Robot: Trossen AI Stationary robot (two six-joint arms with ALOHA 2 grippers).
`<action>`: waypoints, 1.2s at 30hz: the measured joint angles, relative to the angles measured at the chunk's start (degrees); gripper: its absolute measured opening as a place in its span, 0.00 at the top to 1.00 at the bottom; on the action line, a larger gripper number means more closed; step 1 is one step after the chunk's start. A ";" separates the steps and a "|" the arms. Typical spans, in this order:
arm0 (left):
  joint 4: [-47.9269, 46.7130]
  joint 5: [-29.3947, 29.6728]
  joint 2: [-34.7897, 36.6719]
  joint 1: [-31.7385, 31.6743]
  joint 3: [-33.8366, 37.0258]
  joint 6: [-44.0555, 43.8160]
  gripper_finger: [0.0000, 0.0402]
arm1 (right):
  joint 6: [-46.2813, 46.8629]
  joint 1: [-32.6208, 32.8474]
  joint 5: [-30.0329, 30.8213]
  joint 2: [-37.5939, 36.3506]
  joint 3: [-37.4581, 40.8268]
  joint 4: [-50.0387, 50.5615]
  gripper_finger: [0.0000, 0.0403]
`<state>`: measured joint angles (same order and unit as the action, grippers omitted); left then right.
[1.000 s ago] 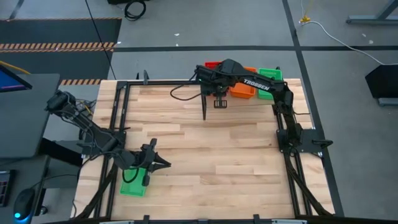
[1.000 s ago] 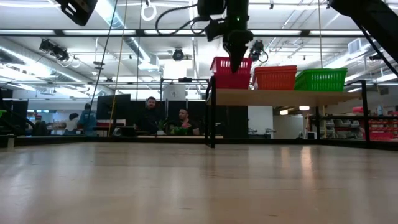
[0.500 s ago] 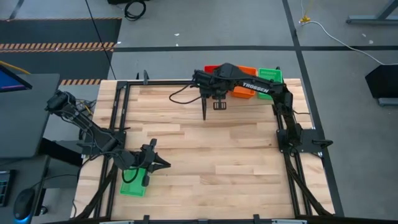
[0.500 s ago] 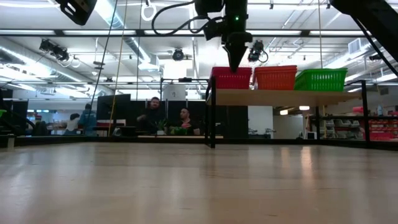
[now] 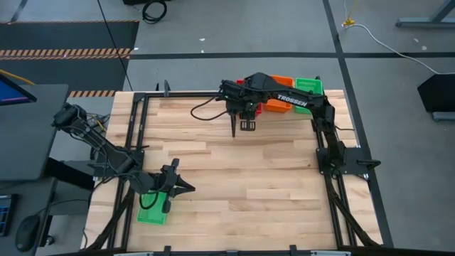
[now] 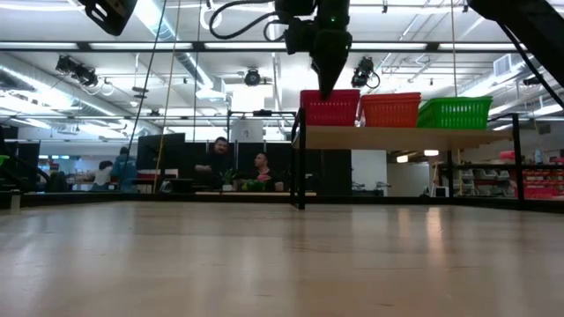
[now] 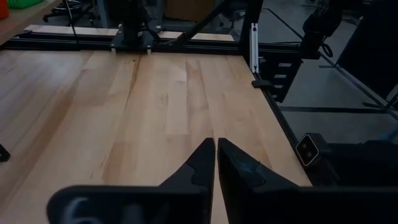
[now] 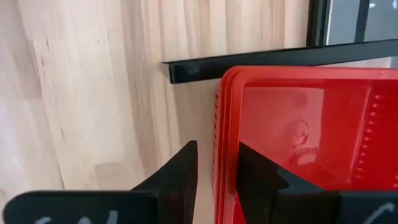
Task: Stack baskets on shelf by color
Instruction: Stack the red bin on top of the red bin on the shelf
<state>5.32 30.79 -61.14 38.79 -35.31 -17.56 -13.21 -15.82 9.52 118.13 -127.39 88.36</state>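
The shelf (image 6: 397,136) stands at the table's far edge and carries red baskets (image 6: 330,107), orange baskets (image 6: 389,109) and green baskets (image 6: 454,112), left to right. My right gripper (image 6: 323,86) points down over the red stack, open. Its fingers stand on either side of the top red basket's rim (image 8: 225,124), near a corner. One more green basket (image 5: 151,212) lies flat on the table near the left front corner, under my left arm. My left gripper (image 7: 216,155) hovers beside it, shut and empty. My right gripper comes from above with one finger inside and one outside the top red basket's side wall (image 8: 224,143). The basket rests in the red stack on the shelf. Whether a finger (image 8: 252,168) touches the rim, I cannot tell.
Bare tabletop (image 5: 242,178) stretches between the shelf and the left arm. A black frame (image 5: 135,142) borders the table, and a shelf post (image 5: 234,124) stands at the front left of the shelf. Two people (image 6: 238,167) sit in the room behind.
The top red basket stood higher a second ago and has sunk level into the red stack, let go by my right gripper. That gripper has tipped a little, its tip swinging toward the table's front.
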 joint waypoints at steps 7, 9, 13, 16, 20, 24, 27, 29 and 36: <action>0.00 -0.01 0.00 0.02 0.00 -0.23 0.93 | -0.02 0.03 4.26 0.00 0.00 0.04 0.74; 0.01 -0.01 0.00 0.02 0.00 -0.27 0.94 | -0.19 0.01 4.35 0.00 0.00 0.28 0.74; 0.00 -0.01 0.00 0.02 0.02 -1.31 0.94 | -0.96 0.03 4.37 0.00 0.00 1.56 0.76; 0.00 0.00 0.00 0.02 0.02 -1.32 0.93 | -3.28 0.15 4.44 0.00 0.00 1.67 0.78; 0.00 0.00 0.00 0.02 0.02 -1.34 0.92 | -6.49 0.81 6.64 0.00 0.00 1.68 0.84; 0.00 0.00 0.00 0.02 0.02 -1.32 0.92 | -8.71 1.15 7.34 0.00 0.00 1.74 0.91; 0.00 0.00 0.00 0.02 0.02 -1.30 0.93 | -8.85 1.15 6.92 0.00 0.00 1.74 0.95; 0.00 0.00 0.00 0.02 0.02 -1.30 0.94 | -8.86 1.15 6.90 0.00 0.00 1.72 0.95; 0.00 0.00 0.00 0.04 0.02 -1.29 0.93 | -7.92 1.15 6.90 0.00 0.00 1.68 0.87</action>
<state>5.32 30.78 -61.14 38.83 -35.29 -18.85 -21.13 -14.68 16.43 118.13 -127.39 90.04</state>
